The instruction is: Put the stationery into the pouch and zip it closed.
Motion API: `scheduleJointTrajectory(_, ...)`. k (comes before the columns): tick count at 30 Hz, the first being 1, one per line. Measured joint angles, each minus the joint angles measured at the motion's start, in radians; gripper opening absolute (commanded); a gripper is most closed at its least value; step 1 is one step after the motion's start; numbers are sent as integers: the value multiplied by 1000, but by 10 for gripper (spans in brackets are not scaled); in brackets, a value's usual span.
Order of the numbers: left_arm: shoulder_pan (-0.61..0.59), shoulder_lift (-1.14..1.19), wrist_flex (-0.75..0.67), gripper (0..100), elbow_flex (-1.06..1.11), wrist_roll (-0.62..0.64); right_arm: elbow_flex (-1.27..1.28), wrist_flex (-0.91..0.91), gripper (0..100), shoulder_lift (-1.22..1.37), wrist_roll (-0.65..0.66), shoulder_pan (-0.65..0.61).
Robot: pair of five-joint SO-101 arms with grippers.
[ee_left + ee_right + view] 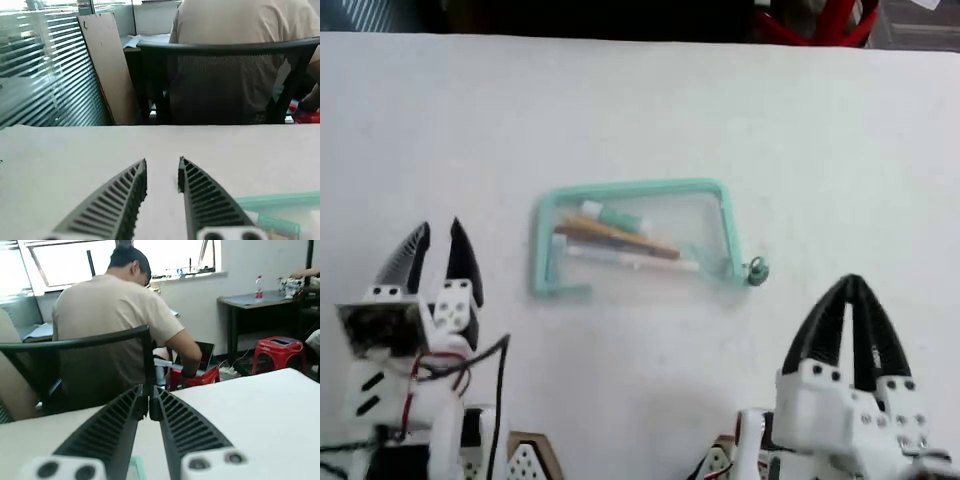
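The clear, teal-edged pouch lies mid-tabletop, with stationery inside, one piece perhaps a brown pencil. The left gripper hovers beside it, slightly parted and empty. The right gripper is pinched together, holding nothing.

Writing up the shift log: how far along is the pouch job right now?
Done: the stationery lies inside the pouch, with the zipper pull at one corner. In hand: nothing; the left gripper is open, the right gripper shut, both off the pouch. Left: possibly only the zip; I cannot tell if it is closed.
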Motion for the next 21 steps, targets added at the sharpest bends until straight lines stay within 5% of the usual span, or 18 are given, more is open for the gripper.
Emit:
scheduleJointTrajectory(8,0,8,-167,116,362,0,210,-14,22,0,2,-298)
scheduleJointTrajectory(21,0,5,-101,116,554,-2,888,-407,21,12,5,-201)
